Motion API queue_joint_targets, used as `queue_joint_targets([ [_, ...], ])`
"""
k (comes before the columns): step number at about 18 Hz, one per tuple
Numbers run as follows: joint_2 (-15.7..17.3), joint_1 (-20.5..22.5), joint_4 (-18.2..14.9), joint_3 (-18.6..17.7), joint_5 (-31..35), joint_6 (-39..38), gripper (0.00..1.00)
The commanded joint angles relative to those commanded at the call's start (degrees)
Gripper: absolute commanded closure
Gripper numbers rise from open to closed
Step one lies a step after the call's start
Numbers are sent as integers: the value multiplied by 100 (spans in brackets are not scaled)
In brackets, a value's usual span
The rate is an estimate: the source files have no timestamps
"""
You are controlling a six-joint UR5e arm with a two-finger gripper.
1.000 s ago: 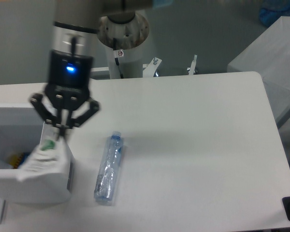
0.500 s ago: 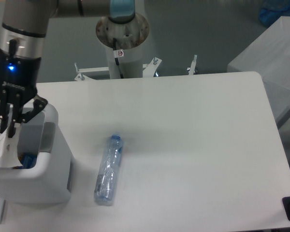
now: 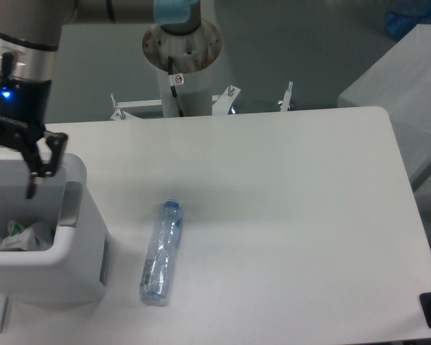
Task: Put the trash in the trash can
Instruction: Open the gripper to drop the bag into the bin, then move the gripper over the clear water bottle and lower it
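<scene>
Small clear plastic bag (image 3: 18, 236) dropped since earlier frame, now inside large white boxy bin (image 3: 72, 277). Black two-finger gripper (image 3: 11, 188) above, fingers apart, empty. Clear blue-capped bottle (image 3: 162, 251) at bin's 3 o'clock, on white table (image 3: 287, 215).

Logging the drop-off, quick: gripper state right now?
Gripper: open, holding nothing, above the trash can; the bag lies inside.

Single fixed camera, high, angled down at table (image 3: 287, 215), facing arm base (image 3: 181, 50)
</scene>
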Motion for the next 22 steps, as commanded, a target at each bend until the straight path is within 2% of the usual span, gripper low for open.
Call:
queue_joint_targets([
  [3, -114, 484, 17, -97, 27, 52, 0],
  [4, -288, 546, 18, -88, 53, 53, 0],
  [5, -438, 590, 78, -97, 79, 53, 0],
  [7, -693, 783, 411, -158, 202, 53, 0],
  [14, -1528, 872, 431, -158, 255, 201, 0],
  [22, -2065, 828, 396, -413, 509, 1326, 0],
])
